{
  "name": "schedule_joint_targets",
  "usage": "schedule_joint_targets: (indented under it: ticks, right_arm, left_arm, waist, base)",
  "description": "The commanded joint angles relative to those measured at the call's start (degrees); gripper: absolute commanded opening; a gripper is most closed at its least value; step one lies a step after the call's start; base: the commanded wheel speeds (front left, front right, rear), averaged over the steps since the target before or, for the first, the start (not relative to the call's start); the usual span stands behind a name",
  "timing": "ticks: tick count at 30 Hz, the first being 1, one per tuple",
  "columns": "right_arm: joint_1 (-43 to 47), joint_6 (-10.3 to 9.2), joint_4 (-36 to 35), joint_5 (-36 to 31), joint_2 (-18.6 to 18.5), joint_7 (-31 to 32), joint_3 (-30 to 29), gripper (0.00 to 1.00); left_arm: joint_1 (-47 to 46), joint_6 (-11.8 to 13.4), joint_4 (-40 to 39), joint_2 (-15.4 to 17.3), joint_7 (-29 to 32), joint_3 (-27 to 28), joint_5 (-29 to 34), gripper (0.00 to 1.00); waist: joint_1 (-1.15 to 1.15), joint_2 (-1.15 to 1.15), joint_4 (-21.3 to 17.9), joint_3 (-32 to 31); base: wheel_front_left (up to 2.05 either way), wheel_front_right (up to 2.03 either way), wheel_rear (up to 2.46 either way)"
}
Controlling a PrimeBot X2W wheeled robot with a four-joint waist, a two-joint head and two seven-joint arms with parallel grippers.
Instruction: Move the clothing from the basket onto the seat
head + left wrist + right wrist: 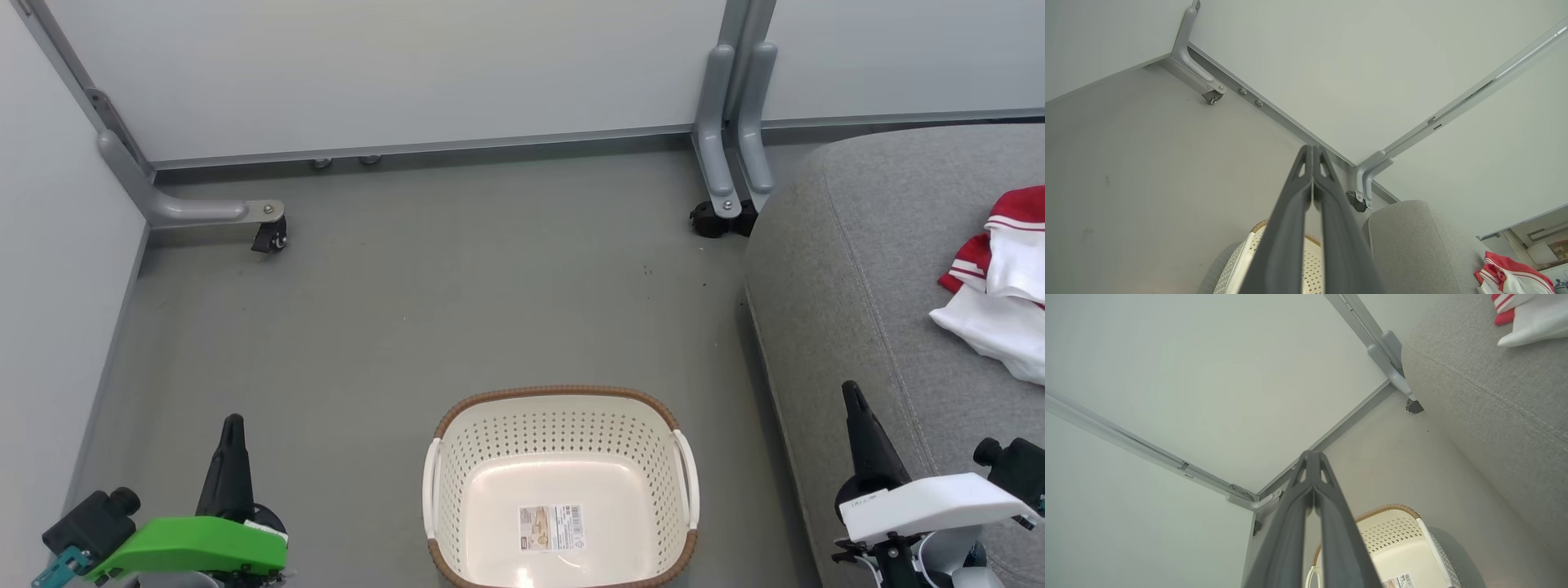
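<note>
The cream perforated basket (653, 457) stands on the floor at the bottom centre, with nothing inside but a label sticker on its bottom; its rim also shows in both wrist views (1257, 232) (1392, 514). Red and white clothing (1000, 282) lies crumpled on the grey seat (849, 269) at the right, also seen as clothing (1511, 277) (1527, 314) at the wrist views' edges. My left gripper (233, 420) is shut and holds nothing, left of the basket. Over the seat's front edge, my right gripper (851, 388) is likewise shut and holds nothing. Both pairs of fingers meet in the wrist views (1312, 149) (1311, 454).
Pale partition walls enclose the grey floor (408, 310) at the back and left. Their grey metal feet with black castors stand at the back left (265, 233) and beside the seat's corner (718, 219).
</note>
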Motion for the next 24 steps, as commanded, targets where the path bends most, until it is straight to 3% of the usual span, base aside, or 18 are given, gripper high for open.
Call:
schedule_joint_targets:
  ticks: [1, 24]
  right_arm:
    - [-1.4, 0.01, -0.2, 1.9, -0.4, 0.3, -0.2, 0.0]
    - [-4.2, 0.01, 3.0, 17.4, -0.6, 2.9, -0.9, 0.0]
  left_arm:
    - [-1.6, -0.3, -0.6, 0.0, 0.5, 0.4, -1.9, 0.0]
    - [-3.4, -0.4, 0.1, -0.2, 4.4, 2.0, -17.4, 0.0]
  waist:
    - [0.0, 0.0, 0.0, 0.0]
    - [0.0, 0.0, -0.8, -0.3]
  base:
    - [0.0, 0.0, 0.0]
    - [0.0, 0.0, 0.0]
